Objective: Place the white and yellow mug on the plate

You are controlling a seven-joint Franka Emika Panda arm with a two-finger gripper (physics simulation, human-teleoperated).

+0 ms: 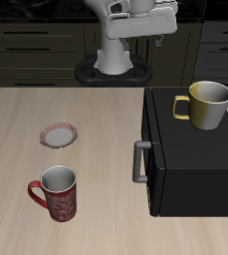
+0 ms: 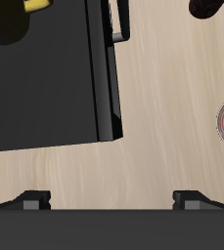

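Pale wood-grain worktop (image 1: 96,110) lies below the raised, empty tool (image 2: 112,200), its 2 fingertips wide apart. White and yellow mug (image 1: 209,104) stands on a glossy black box (image 1: 195,159); flat round plate (image 1: 59,134) sits apart.

table (image 1: 86,110): pale matt wood grain | black box (image 1: 200,169): glossy, possibly plastic | white and yellow mug (image 1: 208,105): smooth glaze

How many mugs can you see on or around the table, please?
2: the white and yellow mug stands on top of the black box; the red patterned mug stands on the table near its front edge.
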